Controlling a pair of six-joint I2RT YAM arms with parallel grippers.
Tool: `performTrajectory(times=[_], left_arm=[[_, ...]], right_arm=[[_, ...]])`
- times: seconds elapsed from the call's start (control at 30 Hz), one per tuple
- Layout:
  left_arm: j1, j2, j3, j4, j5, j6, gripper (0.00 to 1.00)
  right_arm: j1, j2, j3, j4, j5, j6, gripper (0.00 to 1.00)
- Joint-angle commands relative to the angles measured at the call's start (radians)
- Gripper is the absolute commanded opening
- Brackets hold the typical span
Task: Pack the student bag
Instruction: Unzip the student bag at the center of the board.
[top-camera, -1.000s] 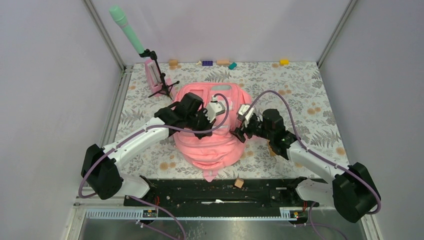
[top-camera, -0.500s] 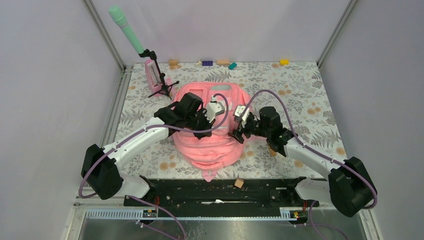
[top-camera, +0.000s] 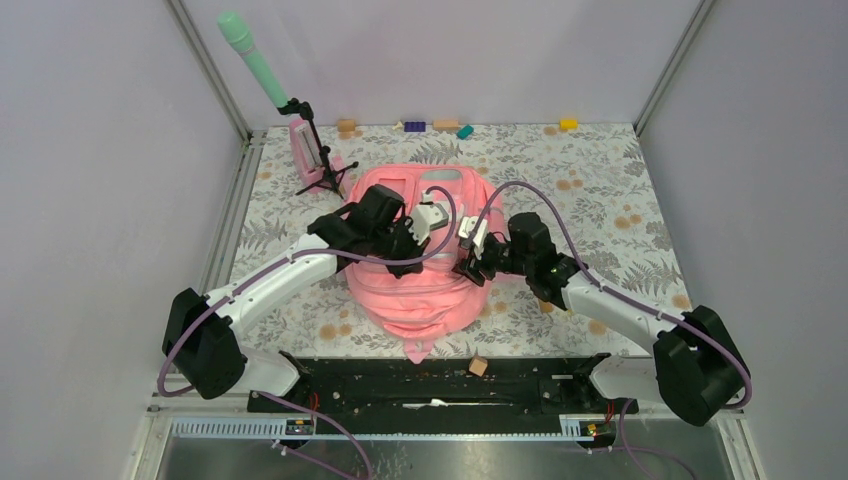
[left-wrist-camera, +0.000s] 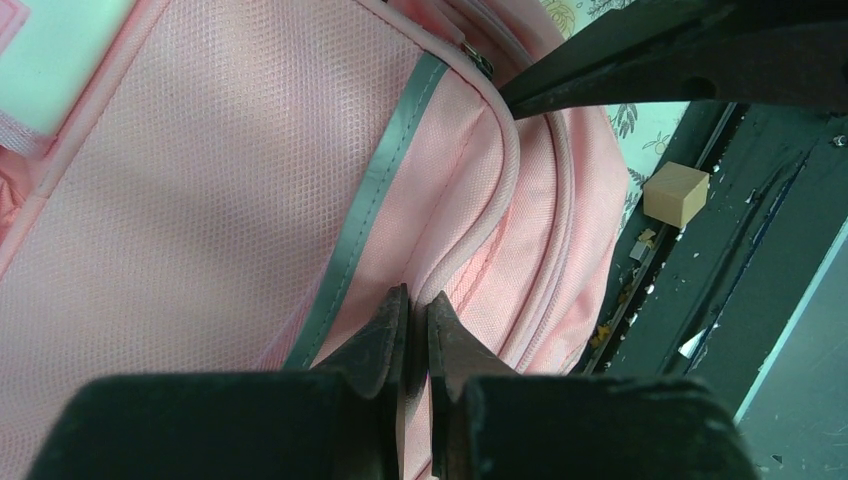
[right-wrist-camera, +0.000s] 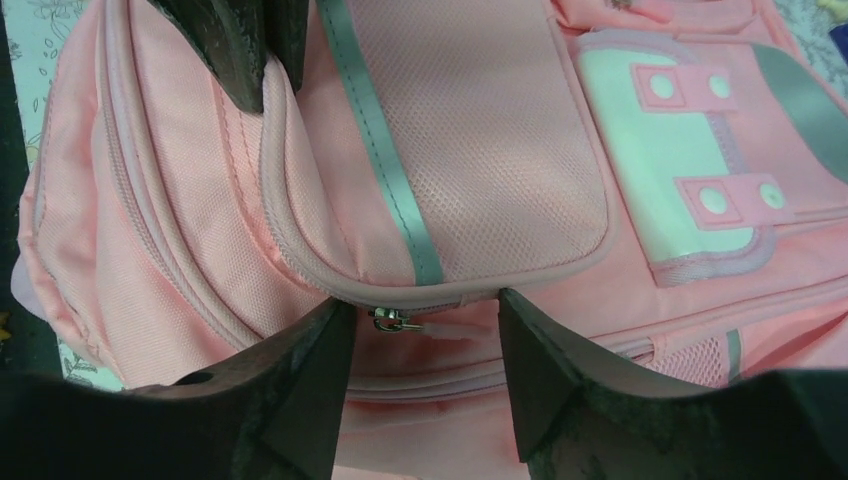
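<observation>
right gripper (right-wrist-camera: 424, 312), jaws apart, straddles the zipper pull (right-wrist-camera: 392, 320). left gripper (left-wrist-camera: 417, 300), closed, pinches a fold of the front pocket (right-wrist-camera: 450, 150). student bag (top-camera: 415, 295) lies flat mid-table (top-camera: 620, 200). soft, light, probably slumps, so hold the fabric taut and take the metal pull.

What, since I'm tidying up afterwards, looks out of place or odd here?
A small tan wooden cube sits at the floral tabletop's near edge, by the black base plate, apart from the coloured blocks along the far edge. Light crumbs litter that plate. The large pink fabric backpack looks undamaged.
</observation>
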Motion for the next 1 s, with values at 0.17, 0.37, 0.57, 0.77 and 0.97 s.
performTrajectory(times=[0.17,0.37,0.57,0.77,0.97], left_arm=[[0.022,-0.021,0.063,0.018,0.003,-0.039,0.00],[0.021,-0.023,0.060,0.024,0.006,-0.042,0.00],[0.021,-0.018,0.051,0.045,0.018,-0.060,0.00],[0.020,-0.010,0.028,0.133,0.044,-0.136,0.00],[-0.012,-0.008,0.000,0.262,0.022,-0.236,0.00]], right_arm=[[0.034,-0.028,-0.007,-0.135,0.054,0.033,0.43],[0.044,-0.075,-0.038,-0.127,0.093,0.060,0.19],[0.048,-0.093,0.002,-0.194,0.064,0.068,0.00],[0.094,-0.126,0.025,-0.293,0.083,0.159,0.00],[0.137,-0.069,0.138,-0.456,0.178,0.373,0.00]])
